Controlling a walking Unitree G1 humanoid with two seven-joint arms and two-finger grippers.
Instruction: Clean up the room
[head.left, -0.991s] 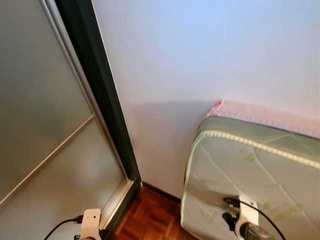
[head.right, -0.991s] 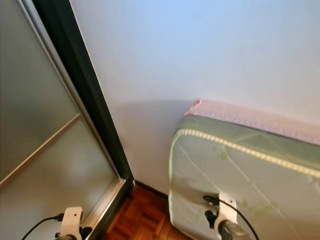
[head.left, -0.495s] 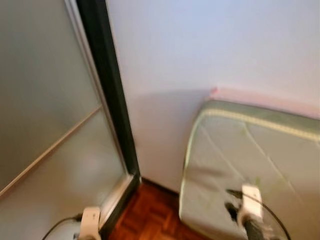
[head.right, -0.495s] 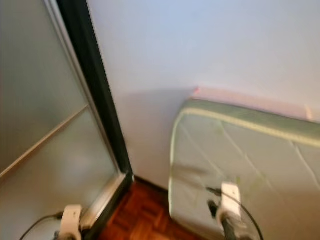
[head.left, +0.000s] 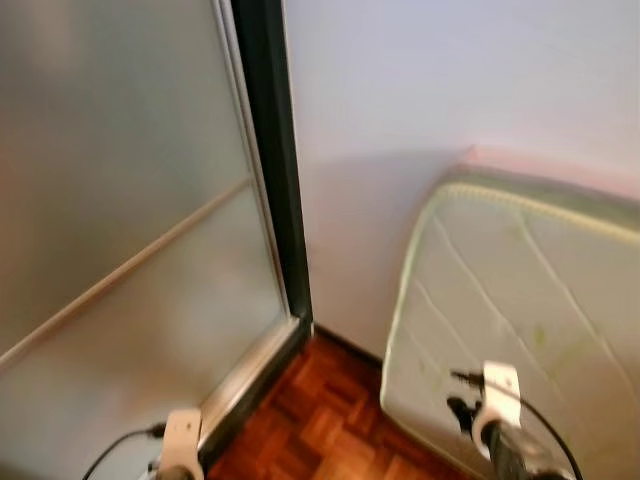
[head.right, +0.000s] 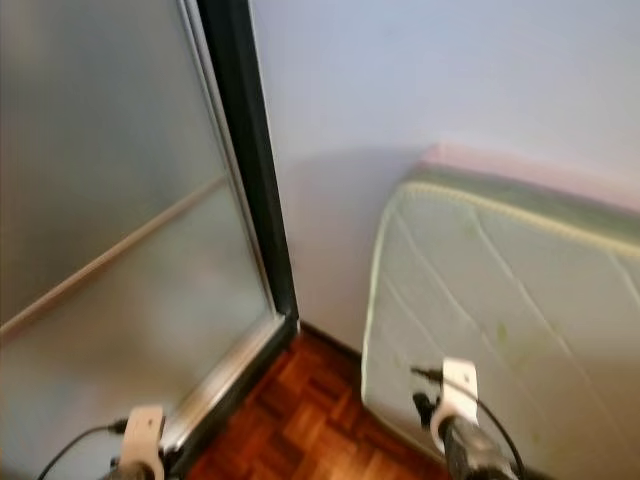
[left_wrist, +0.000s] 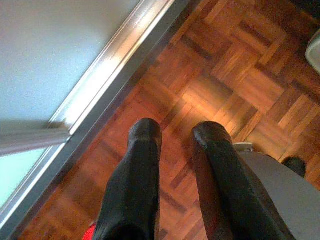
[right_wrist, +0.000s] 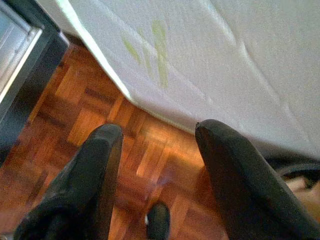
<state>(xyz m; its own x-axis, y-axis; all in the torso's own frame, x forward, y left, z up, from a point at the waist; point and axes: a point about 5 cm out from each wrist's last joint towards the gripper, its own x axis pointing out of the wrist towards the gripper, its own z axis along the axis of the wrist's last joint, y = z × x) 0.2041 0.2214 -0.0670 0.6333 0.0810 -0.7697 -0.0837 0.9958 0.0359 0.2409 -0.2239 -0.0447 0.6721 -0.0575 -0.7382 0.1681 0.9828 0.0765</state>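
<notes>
With both grippers empty, left gripper (left_wrist: 172, 137) narrowly apart, right gripper (right_wrist: 157, 132) wide: frosted glass sliding door (head.left: 120, 200) left, pale green quilted mattress (head.left: 520, 300) leaning right, narrow wooden parquet floor (head.left: 320, 420) strip between.

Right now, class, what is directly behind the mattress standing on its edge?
Behind the mattress a pale wall rises, with a pink strip showing along the mattress's top edge. The mattress hides the wall's lower part and what the strip belongs to.

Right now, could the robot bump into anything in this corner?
Maybe. The mattress leans against the wall close on its right, so the right hand could brush it. The frosted sliding door and its floor track sit close on the left, near the left hand. The blurry view suggests it's moving.
</notes>
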